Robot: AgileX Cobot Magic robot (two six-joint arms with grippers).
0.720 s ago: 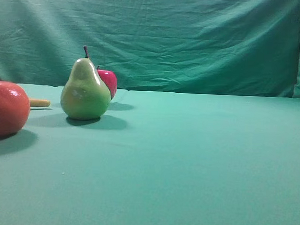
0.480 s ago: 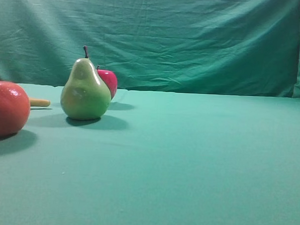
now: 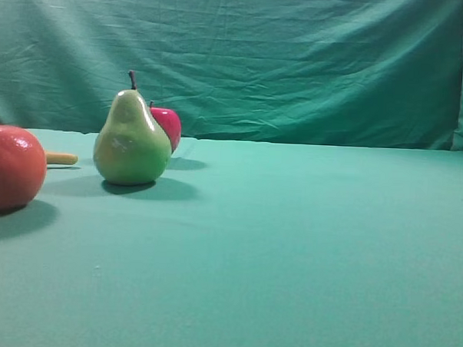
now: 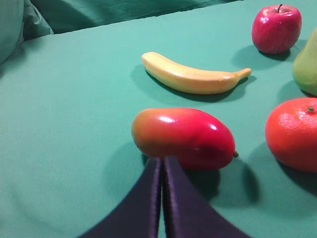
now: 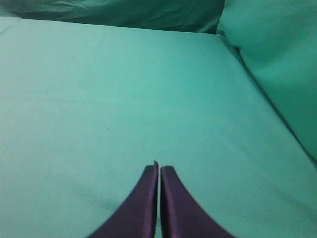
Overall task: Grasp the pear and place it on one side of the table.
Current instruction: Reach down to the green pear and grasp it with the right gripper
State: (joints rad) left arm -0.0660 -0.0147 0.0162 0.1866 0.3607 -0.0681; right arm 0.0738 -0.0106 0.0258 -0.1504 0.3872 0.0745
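Exterior view, left edge: large orange-red fruit (image 3: 13, 168) on the table (image 3: 305, 246), a banana tip (image 3: 61, 158) just behind it. Next right, the pear (image 3: 132, 138) stands upright, stem up, with the red apple (image 3: 167, 126) partly hidden behind it. Left wrist view: left gripper (image 4: 162, 159), fingers pressed together and empty, just short of a red-yellow mango (image 4: 183, 138). Right wrist view: right gripper (image 5: 158, 166), fingers likewise together, above bare cloth.
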